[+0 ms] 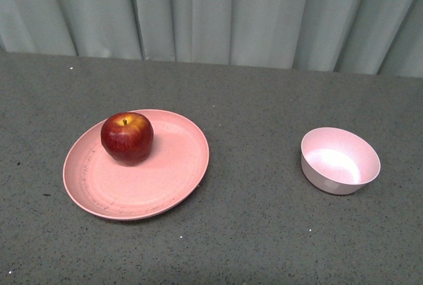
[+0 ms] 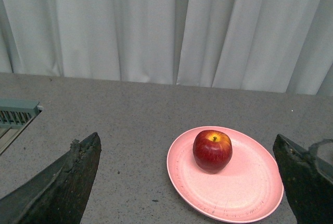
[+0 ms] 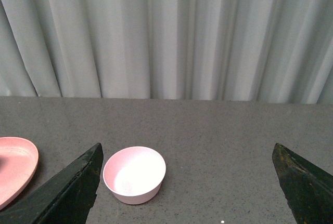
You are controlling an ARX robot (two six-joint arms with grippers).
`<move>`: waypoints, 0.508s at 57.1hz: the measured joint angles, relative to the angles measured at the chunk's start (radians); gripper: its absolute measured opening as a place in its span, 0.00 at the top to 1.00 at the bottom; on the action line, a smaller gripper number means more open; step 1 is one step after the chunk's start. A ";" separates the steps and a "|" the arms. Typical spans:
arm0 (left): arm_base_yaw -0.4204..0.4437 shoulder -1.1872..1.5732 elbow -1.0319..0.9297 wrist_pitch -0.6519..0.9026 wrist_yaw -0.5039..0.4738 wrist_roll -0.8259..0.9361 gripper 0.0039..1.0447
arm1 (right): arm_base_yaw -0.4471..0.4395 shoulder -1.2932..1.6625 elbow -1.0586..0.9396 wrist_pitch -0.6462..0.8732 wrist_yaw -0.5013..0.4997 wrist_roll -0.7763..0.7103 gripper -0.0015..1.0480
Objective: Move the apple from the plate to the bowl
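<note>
left claw point(image 2: 186, 137) agape, apple point(image 2: 212, 151) on plate point(image 2: 244, 193) ahead | right claw point(image 3: 187, 145) agape

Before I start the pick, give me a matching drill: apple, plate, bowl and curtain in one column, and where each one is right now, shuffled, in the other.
Things:
1. apple
2. plate
3. bowl
4. curtain

Places:
a. empty, off to the right of the plate
b. hangs behind the table
c. sits stem up on the plate
d. lies flat on the table, left of the bowl

Pairs: 1-c, 2-d, 3-a, 4-b
</note>
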 joint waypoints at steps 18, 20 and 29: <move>0.000 0.000 0.000 0.000 0.000 0.000 0.06 | 0.077 0.320 0.050 0.066 0.039 -0.077 0.09; 0.000 0.000 0.000 0.000 0.000 0.000 0.06 | 0.081 0.386 0.061 0.112 0.024 -0.088 0.09; 0.000 0.000 0.000 0.000 0.000 0.000 0.06 | 0.095 0.808 0.169 0.301 -0.038 -0.127 0.09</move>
